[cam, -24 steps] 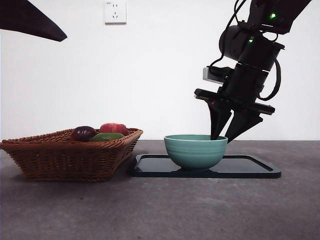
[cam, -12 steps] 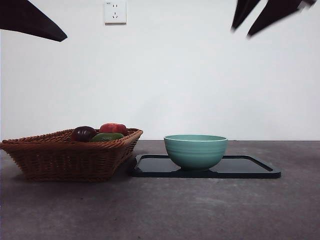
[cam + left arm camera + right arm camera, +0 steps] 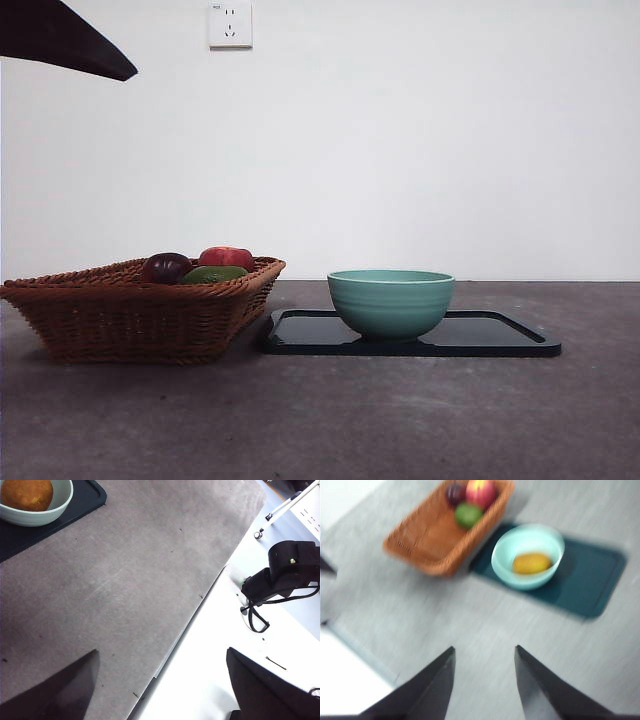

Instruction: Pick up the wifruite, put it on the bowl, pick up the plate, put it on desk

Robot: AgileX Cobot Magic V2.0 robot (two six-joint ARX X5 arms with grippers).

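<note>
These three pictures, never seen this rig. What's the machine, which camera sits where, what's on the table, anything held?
It is a robot with two arms at a table; each ends in a gripper with two black fingers. One picture looks level across the table from a low front camera; the other two come from cameras on the wrists.

On the grey desk lie a wicker basket holding a purple fruit, a red one and a green one, and a black tray carrying a green bowl. The orange fruit lies in the bowl.

Nothing is held: the left gripper and right gripper are both open, high above the table.
</note>
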